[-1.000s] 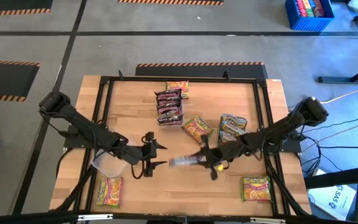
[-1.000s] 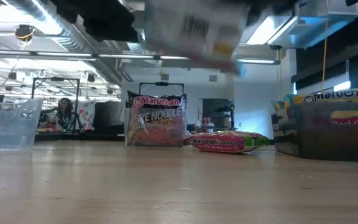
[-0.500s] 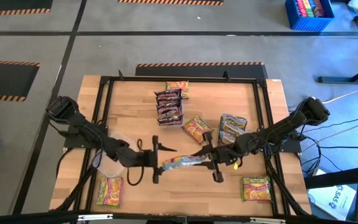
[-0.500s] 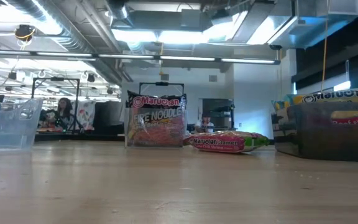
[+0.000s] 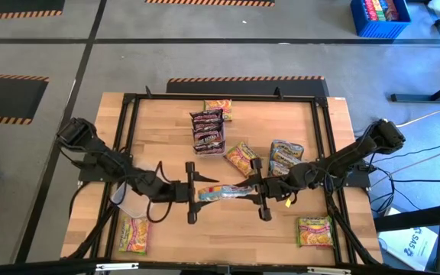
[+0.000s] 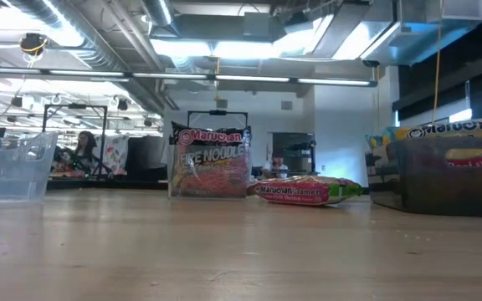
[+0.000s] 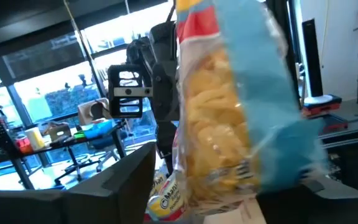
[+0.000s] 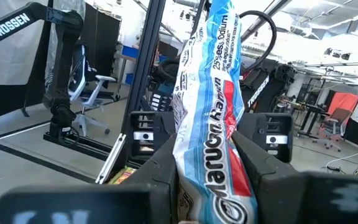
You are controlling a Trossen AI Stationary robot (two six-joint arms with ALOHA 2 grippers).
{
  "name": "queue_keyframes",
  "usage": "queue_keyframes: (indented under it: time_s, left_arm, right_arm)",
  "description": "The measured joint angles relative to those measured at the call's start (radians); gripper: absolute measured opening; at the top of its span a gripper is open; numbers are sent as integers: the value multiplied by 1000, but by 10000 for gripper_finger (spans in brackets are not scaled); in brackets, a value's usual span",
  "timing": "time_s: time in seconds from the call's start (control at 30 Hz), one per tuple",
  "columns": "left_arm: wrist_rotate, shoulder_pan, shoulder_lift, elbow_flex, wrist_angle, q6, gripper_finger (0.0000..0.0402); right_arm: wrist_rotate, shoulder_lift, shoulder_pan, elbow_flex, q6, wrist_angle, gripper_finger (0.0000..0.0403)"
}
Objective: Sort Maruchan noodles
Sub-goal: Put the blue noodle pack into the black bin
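Observation:
A light blue Maruchan noodle packet (image 5: 224, 192) hangs level above the table's middle, between my two grippers. My right gripper (image 5: 253, 191) is shut on its right end. My left gripper (image 5: 197, 192) faces it from the left, open. Its fingers stand on either side of the packet's left end (image 7: 229, 124); whether they touch it I cannot tell. Other packets lie around: maroon ones (image 5: 207, 130) stacked at the back, an orange one (image 5: 243, 158), a yellow-green one (image 5: 314, 231) and a yellow-pink one (image 5: 134, 233) near the front. My right gripper pinches the light blue packet's right end (image 8: 199, 180) between its two fingers (image 8: 263, 171). The fingers come level from the table's right side. The packet stands on edge between them, reaches out toward the left arm and is lifted clear of the table.
A clear bin (image 5: 132, 200) stands under the left arm. A second bin (image 5: 285, 156) with packets stands right of the middle. A black frame (image 5: 128, 114) rims the table. In the low view a Fire Noodle packet (image 6: 212, 163) stands upright at the back.
My right gripper has risen with the light blue packet and tipped up until it points level. The packet now sticks out level toward the left. My left gripper has gone toward the table's right edge and up, tipped to level, and now has the packet's free end between its fingers.

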Motion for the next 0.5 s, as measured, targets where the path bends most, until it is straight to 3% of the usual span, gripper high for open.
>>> queue_keyframes:
  time_s: [0.3, 0.4, 0.5]
  left_arm:
    - [60, 28, 0, 11, -41, 2, 138]
    - [26, 28, 0, 11, -41, 30, 129]
    - [-61, 22, -1, 11, -41, 85, 130]
  right_arm:
    - [7, 0, 0, 1, -2, -10, 90]
    - [36, 0, 1, 1, -3, -10, 115]
    - [130, 0, 3, 1, -3, -12, 158]
